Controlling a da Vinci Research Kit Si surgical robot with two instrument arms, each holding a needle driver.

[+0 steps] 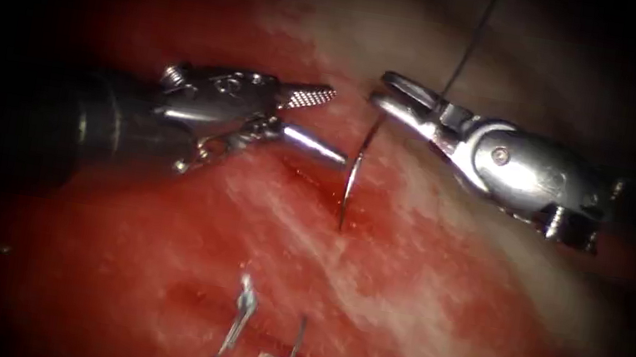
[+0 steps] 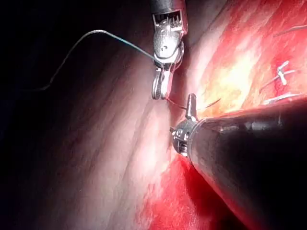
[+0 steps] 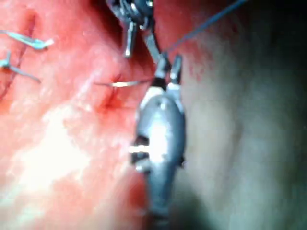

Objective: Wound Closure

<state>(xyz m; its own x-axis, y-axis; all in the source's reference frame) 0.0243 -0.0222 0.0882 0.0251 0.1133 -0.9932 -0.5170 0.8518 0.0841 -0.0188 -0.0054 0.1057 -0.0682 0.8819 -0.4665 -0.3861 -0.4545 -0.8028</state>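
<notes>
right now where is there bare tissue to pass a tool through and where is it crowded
Free: the tissue between the needle and the cut thread ends, and right of those ends. Crowded: around the needle, held by the right hand with the open left hand alongside and the thread rising above.

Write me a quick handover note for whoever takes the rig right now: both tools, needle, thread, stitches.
Left tool: jaws open, holding nothing, just left of the needle.
Right tool: jaws shut on the needle near its upper end.
Needle: upright, lower end in the tissue at the cut.
Thread: runs up from the right tool.
Done: two earlier stitches with cut ends nearer the camera.
Left: this stitch is not yet through or tied.
</notes>
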